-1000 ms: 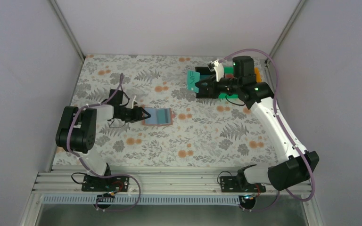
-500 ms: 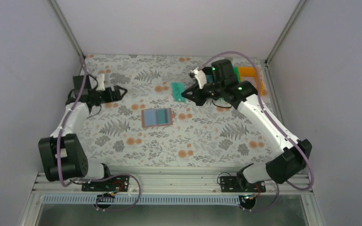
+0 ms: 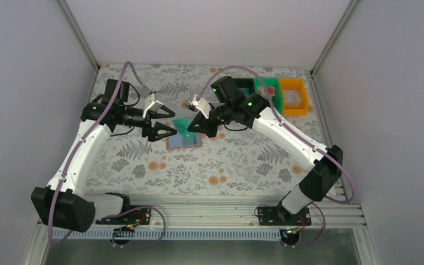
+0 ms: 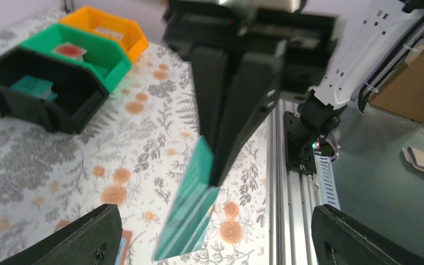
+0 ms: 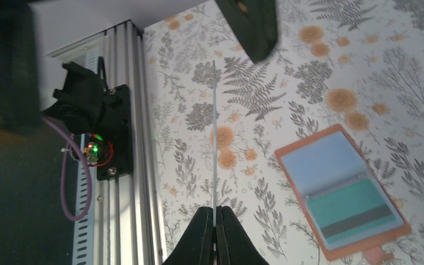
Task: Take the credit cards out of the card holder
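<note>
My right gripper is shut on a teal credit card and holds it in the air over the card holder. In the right wrist view that card shows edge-on, rising from my shut right gripper. The card holder lies open on the table, salmon rim and light blue inside, with another teal credit card in its pocket. My left gripper stands open, facing the held card, which hangs between and beyond its fingers without touching them.
A black bin, a green bin and an orange bin stand in a row at the back right, each with a card inside. The aluminium rail runs along the table's near edge.
My right gripper has carried the teal card from the bins to over the holder. My left gripper left the holder, rose high above the table and opened wider.
</note>
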Robot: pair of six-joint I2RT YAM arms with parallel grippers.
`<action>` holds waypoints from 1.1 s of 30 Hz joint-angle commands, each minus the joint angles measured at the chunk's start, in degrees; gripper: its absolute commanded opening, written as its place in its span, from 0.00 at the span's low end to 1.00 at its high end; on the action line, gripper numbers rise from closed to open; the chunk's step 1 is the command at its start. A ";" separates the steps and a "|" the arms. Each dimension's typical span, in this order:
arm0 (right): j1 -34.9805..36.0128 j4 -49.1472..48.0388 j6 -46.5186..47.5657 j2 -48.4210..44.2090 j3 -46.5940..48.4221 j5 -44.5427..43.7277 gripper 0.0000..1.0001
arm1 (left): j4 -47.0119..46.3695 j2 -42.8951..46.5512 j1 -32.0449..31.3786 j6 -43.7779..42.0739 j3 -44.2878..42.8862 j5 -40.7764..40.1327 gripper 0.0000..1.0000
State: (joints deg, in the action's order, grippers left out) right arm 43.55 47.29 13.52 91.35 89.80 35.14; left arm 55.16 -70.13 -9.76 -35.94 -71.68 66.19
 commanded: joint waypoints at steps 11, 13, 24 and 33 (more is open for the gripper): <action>-0.46 -11.68 -6.07 -7.72 -2.47 0.31 0.04 | -5.86 -1.00 -3.70 4.44 2.94 -3.37 0.76; -3.67 -19.42 -13.23 -7.79 -4.77 3.65 0.04 | -9.58 0.04 -3.74 7.13 5.62 -4.07 0.76; -5.20 -57.90 -50.89 -13.00 -22.31 4.81 0.04 | -14.22 -4.45 -3.75 18.57 -3.40 -0.95 0.56; -5.08 -59.80 -51.62 -12.20 -24.05 6.07 0.04 | -14.88 -3.14 -3.75 20.84 -4.53 -2.15 0.08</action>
State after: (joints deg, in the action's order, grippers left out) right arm 38.13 -8.40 -35.77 79.33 66.35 40.49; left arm 40.93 -73.95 -13.37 -16.34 -73.78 62.26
